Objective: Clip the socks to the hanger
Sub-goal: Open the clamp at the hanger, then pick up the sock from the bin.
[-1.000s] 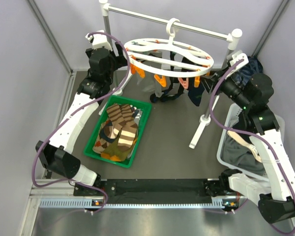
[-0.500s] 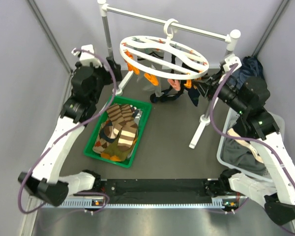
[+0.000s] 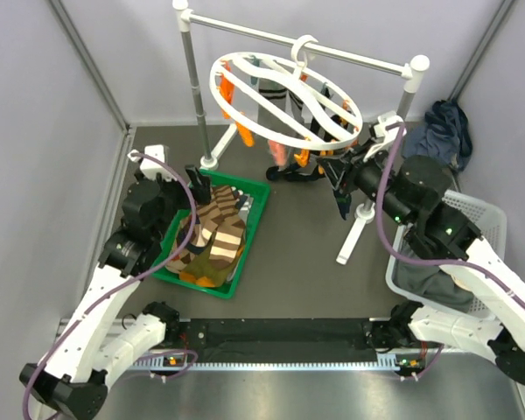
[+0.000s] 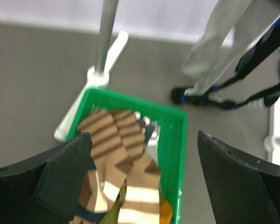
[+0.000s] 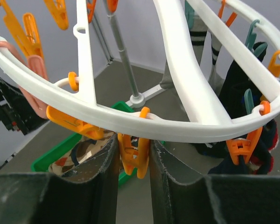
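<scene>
Jaws pinch clip [image 5: 132, 158] — right arm [image 3: 416, 197] raised to hanger [image 5: 186, 88].

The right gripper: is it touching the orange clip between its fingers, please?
Touching. Right wrist view: the right gripper pinches the orange clip, fingers against both sides.

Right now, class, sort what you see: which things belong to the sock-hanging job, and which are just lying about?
Job: socks in the tray, hanger on the rail stand, clips.
Lying about: basket, cloth bundle.
</scene>
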Robot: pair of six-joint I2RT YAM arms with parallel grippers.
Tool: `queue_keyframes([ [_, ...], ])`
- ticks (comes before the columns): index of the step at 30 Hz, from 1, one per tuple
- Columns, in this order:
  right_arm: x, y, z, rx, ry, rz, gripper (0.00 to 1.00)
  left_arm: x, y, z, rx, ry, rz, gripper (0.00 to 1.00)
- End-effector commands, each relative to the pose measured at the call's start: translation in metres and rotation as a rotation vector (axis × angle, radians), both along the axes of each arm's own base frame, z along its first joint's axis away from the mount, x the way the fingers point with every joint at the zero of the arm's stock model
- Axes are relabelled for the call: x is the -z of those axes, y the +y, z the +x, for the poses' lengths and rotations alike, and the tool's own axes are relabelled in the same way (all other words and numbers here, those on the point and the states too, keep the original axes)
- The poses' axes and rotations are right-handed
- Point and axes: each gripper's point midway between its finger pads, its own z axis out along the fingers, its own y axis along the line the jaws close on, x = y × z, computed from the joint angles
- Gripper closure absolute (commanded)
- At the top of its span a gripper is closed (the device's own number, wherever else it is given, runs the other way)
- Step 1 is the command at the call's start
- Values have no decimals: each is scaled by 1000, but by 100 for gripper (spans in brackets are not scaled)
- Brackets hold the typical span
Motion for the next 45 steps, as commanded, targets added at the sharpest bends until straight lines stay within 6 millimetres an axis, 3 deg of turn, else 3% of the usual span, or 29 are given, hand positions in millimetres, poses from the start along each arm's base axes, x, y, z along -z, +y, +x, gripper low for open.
queue_keyframes([
  [1,14,3,8,87,38,18,100,45,-5,-5,9,121,-28,1],
  [6,27,7,8,84,43,12,100,102,-12,-7,-11,302,-70,1],
  [9,31,10,6,66,46,8,100,123,-11,-4,-47,376,-71,1],
  [12,35,10,5,60,47,-4,100,139,7,4,-179,440,-29,1],
  [14,39,11,6,58,47,-12,100,138,18,14,-264,434,-10,4],
  [18,41,12,7,58,43,-18,100,152,22,42,-352,474,38,14],
  [23,42,10,6,60,30,-37,100,181,16,72,-393,572,112,19],
  [31,50,12,9,60,24,-60,100,226,6,81,-366,681,159,28],
  [34,51,11,9,61,24,-65,100,235,0,73,-335,735,150,39],
  [36,51,9,9,66,23,-65,100,235,-3,66,-318,757,141,51],
  [41,48,6,6,68,17,-52,100,221,-7,44,-254,778,110,78],
  [42,50,6,6,69,21,-54,100,219,-6,39,-248,786,112,88],
  [45,50,5,5,68,23,-49,100,214,-10,26,-204,794,91,100],
])
